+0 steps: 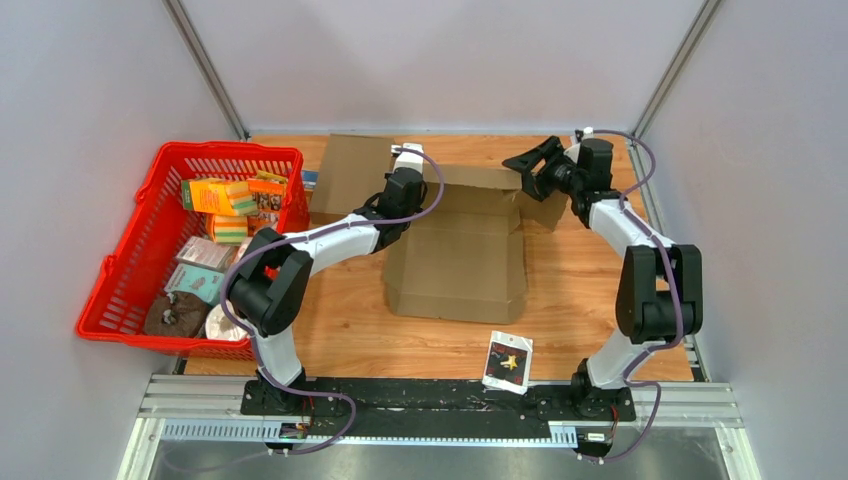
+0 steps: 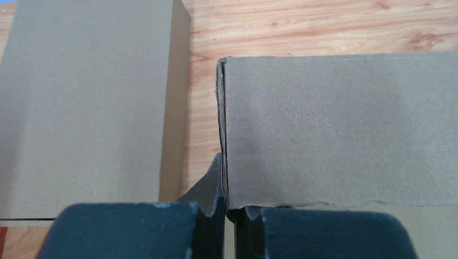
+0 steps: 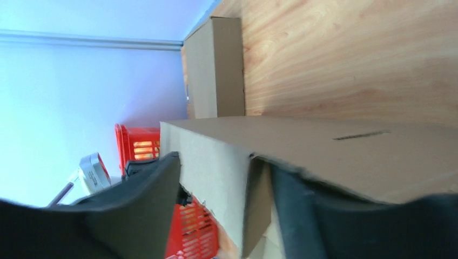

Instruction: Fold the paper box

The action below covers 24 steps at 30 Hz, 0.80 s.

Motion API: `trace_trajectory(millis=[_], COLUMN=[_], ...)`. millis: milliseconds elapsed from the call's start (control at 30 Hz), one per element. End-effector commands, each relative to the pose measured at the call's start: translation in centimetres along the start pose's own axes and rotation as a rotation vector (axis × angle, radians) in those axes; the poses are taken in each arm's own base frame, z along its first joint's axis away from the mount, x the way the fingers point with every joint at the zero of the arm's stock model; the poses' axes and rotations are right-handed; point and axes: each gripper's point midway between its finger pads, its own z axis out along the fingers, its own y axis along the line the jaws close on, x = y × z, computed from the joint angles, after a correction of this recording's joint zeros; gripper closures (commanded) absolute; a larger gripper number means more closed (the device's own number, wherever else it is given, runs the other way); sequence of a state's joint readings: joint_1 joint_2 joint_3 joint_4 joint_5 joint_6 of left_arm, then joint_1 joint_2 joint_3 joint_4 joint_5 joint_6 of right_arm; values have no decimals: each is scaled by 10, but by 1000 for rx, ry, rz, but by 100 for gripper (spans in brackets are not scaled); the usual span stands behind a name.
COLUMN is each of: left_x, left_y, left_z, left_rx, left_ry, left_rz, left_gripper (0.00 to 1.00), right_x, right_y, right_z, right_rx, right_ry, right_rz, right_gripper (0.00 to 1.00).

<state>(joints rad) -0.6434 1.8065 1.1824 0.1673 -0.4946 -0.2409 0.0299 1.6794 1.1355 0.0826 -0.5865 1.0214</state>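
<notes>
One wooden tabletop (image 1: 580,290) carries everything. The paper box (image 1: 460,250) is brown cardboard, unfolded and mostly flat, lying mid-tabletop toward the far edge; its rear wall stands up and its near panels lie flat. A red basket (image 1: 128,262) sits at the left edge, tilted, holding orange cartons (image 1: 215,195) and other small packs.

Two arms are in view. The left arm (image 1: 320,240) reaches diagonally from its base to the box's rear-left corner. The right arm (image 1: 650,285) bends up along the right side to the box's rear-right corner.

A separate-looking cardboard piece (image 1: 350,175) sits at the rear, just left of the box. The left wrist view shows a strip of bare wood between them; cannot tell if they join.

The left claw (image 2: 229,216) has its fingers nearly together, pinched on the upright edge of the box's rear wall at the left corner. The right claw (image 3: 227,199) has its fingers apart, one on each side of the box's wall at the right corner, with cardboard in the gap. They do not press it.

A small dark packet (image 1: 508,362) with a white border lies at the near edge, apart from the box.
</notes>
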Motion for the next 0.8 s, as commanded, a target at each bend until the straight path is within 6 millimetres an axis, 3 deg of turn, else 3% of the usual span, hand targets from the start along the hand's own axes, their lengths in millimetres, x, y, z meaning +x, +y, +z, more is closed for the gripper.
trace_trajectory(millis=[0, 33, 167, 233, 267, 300, 400, 533, 767], left_x=[0, 0, -1, -3, -3, -2, 0, 2, 1], left_y=[5, 6, 5, 6, 5, 5, 5, 6, 4], left_z=[-10, -10, -10, -10, -9, -9, -10, -10, -9], left_rx=[-1, -5, -6, -8, -5, -7, -4, -8, 1], left_ry=[12, 10, 6, 0, 2, 5, 10, 11, 9], left_rz=[10, 9, -2, -2, -1, 1, 0, 4, -3], left_gripper=[100, 100, 100, 100, 100, 100, 100, 100, 100], right_x=[-22, -19, 12, 38, 47, 54, 46, 25, 14], right_y=[-2, -1, -41, -50, -67, -71, -88, -103, -121], right_z=[-31, -52, -88, -83, -79, -73, -56, -35, -9], right_rx=[68, 113, 325, 333, 358, 378, 446, 593, 655], right_ry=[-98, -139, -263, -240, -239, -246, -295, -320, -335], right_rz=[-222, -308, -558, -590, -588, -596, -573, -585, -541], right_gripper=[17, 14, 10, 18, 24, 46, 84, 99, 100])
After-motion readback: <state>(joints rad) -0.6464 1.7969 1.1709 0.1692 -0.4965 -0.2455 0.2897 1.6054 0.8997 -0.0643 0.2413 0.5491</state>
